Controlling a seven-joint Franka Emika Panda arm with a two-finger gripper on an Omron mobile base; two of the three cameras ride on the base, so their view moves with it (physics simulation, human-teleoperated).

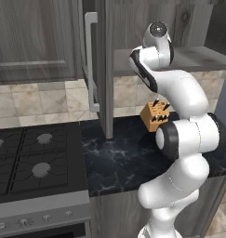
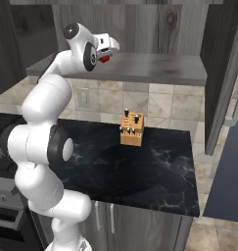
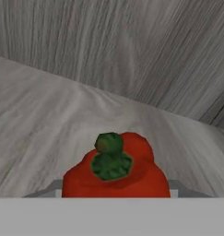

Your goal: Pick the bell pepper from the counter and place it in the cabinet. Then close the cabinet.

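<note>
The red bell pepper with its green stem sits right in front of the hand camera, between the jaws. It also peeks out red under the hand in the right base view. My gripper is shut on it, reaching into the open cabinet over the grey shelf. Whether the bell pepper touches the shelf I cannot tell. Both doors stand open: one door with a silver bar handle, the other door at the right. The black marble counter lies below.
A tan knife block stands at the back of the counter under the shelf. The black gas stove is to the left. The cabinet's wood-grain back wall is close ahead of the hand.
</note>
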